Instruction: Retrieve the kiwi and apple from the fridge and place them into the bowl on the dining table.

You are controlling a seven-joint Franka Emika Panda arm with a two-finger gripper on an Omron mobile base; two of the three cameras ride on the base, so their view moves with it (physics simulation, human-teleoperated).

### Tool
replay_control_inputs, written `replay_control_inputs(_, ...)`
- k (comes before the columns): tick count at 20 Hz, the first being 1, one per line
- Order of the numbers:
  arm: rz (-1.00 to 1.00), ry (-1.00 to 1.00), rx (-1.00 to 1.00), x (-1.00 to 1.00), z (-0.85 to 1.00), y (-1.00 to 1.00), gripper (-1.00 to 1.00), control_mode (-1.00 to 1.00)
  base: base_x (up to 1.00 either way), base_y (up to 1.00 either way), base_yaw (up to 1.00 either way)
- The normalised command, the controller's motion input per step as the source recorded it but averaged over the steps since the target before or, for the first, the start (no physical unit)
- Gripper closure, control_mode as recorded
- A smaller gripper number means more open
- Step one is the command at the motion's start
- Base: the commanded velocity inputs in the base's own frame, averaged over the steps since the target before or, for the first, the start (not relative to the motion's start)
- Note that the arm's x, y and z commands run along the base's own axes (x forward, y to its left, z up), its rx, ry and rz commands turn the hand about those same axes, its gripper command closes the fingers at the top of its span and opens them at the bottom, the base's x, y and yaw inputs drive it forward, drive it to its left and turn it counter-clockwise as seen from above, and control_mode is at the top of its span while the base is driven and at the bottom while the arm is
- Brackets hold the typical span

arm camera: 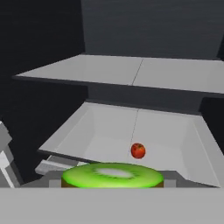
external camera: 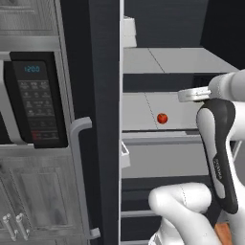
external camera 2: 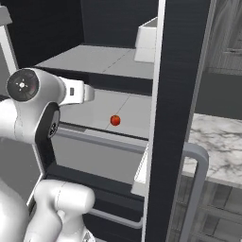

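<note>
Apparently your gripper (arm camera: 112, 187) grasps the cut green kiwi (arm camera: 112, 176) at the hand view's bottom, so carry it out to the bowl before fetching the small glossy red apple (arm camera: 138, 150) at centre.

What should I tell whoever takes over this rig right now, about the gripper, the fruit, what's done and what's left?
Gripper: the hand view shows the cut, bright green kiwi right at the fingertips, apparently held; the tips themselves are hidden.
Small glossy red apple sits alone on a light grey shelf of the open dark charcoal fridge, toward the shelf's front.
White, grey-veined marble dining table lies to the right of the fridge door.
Done: fridge open, kiwi apparently picked.
Left: carry kiwi to the bowl, return for the apple, place it too.
</note>
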Motion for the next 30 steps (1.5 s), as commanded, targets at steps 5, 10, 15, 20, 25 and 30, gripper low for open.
replay_control_inputs(5, 0.0, 0.0, 0.0, -0.23, 0.0, 0.0, 1.0, 1.0, -0.34, 0.0, 0.0)
replay_control_inputs(10, 0.0, 0.0, 0.0, 0.0, 0.0, 0.0, 1.0, 1.0, -0.68, -0.01, 0.0)
replay_control_inputs(15, 0.0, 0.0, 0.0, 0.0, 0.0, 0.0, 1.0, 1.0, -0.75, 0.0, 0.0)
replay_control_inputs(20, 0.0, 0.0, 0.0, 0.0, 0.0, 0.0, 1.0, 1.0, -0.73, 0.0, 0.0)
replay_control_inputs(25, 0.0, 0.0, 0.0, 0.0, 0.0, 0.0, 1.0, 1.0, -0.73, 0.0, 0.0)
replay_control_inputs(30, 0.0, 0.0, 0.0, 0.0, 0.0, 0.0, 1.0, 1.0, -0.7, 0.0, -0.08)
